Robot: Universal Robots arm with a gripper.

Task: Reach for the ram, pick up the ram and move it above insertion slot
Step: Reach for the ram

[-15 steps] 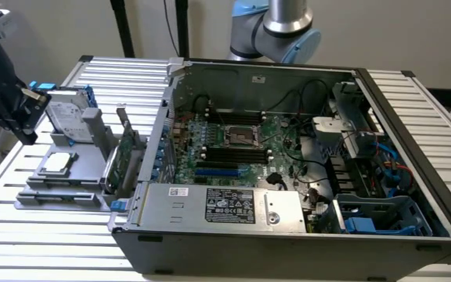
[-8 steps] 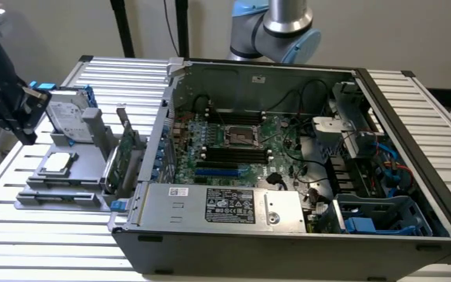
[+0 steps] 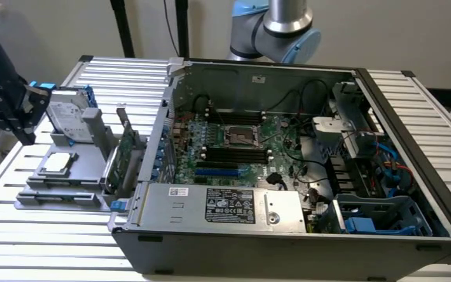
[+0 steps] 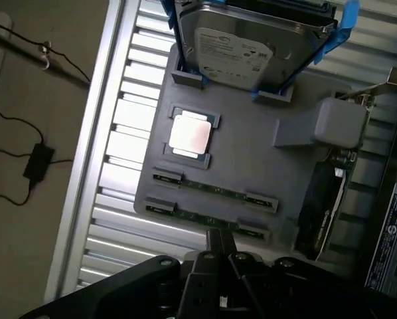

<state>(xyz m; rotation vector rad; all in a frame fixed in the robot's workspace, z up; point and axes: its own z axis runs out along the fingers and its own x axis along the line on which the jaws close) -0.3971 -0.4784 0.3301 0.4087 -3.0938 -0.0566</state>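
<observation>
Ram point(image 4: 215, 193): thin green stick seated on edge in a slot of the grey holder point(image 4: 251, 153), along the holder edge opposite the hard drive point(image 4: 251, 43). A second stick point(image 4: 198, 216) lies just beside it, in the outermost slot. Processor chip point(image 4: 190, 134) sits between drive and sticks.

Wrist view: gripper point(image 4: 218, 259) hangs over that edge, clear of both sticks. Clenched, holding nothing.

Exterior view: gripper point(image 3: 12, 117) is raised near the holder's drive-end corner, at the exterior view's left. The open computer case point(image 3: 288, 235) stands against the holder's opposite edge, motherboard point(image 3: 241, 147) exposed inside. An expansion card point(image 3: 120, 158) stands upright at that edge.
</observation>
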